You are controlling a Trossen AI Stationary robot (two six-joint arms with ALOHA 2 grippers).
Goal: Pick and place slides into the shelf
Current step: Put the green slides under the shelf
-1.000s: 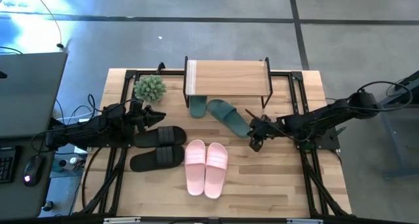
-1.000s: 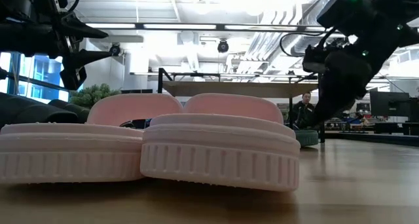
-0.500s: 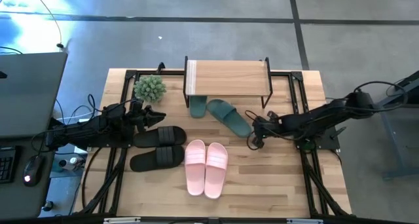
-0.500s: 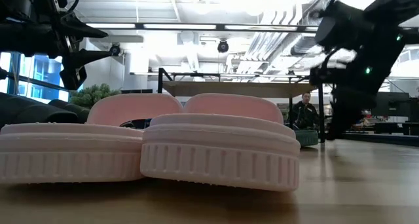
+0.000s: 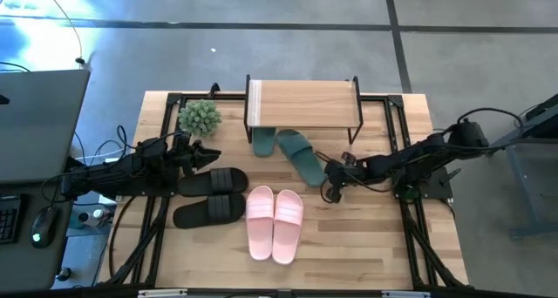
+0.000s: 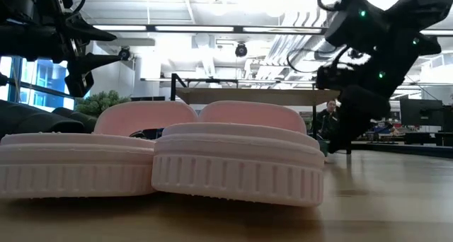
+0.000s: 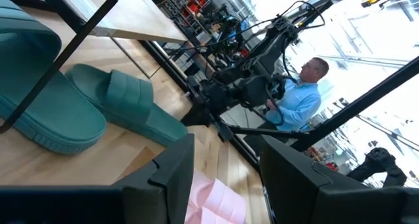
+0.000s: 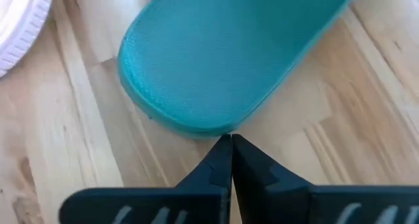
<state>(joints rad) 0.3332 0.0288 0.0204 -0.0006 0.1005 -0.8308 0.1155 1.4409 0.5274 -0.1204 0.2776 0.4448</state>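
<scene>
One dark green slide (image 5: 302, 157) lies flat on the table in front of the shelf (image 5: 303, 104), toe toward it. Its mate (image 5: 261, 142) sits partly under the shelf. My right gripper (image 5: 330, 188) is shut, with its tips at the heel end of the free green slide (image 8: 222, 60). The pale pink pair (image 5: 275, 222) lies side by side near the front. The black pair (image 5: 209, 196) lies at the left. My left gripper (image 5: 206, 154) hovers level and open just beyond the black pair, touching nothing. My right gripper's shut fingertips (image 8: 222, 152) meet the rim of the green slide's heel end (image 8: 211, 130). They come slanting down from the table's right and near side. The slide lies sole down on the table.
A small potted plant (image 5: 200, 117) stands left of the shelf. The pink pair (image 6: 212, 157) fills the low view's foreground. Bare wood lies right of the pink pair (image 5: 366, 228). A person (image 7: 306, 96) sits in the room beyond the table.
My right gripper has sunk and gone toward the table's left edge, staying shut. The free green slide has turned: its heel end has swung toward the left while its toe has stayed by the shelf, so it lies closer to square with the shelf.
</scene>
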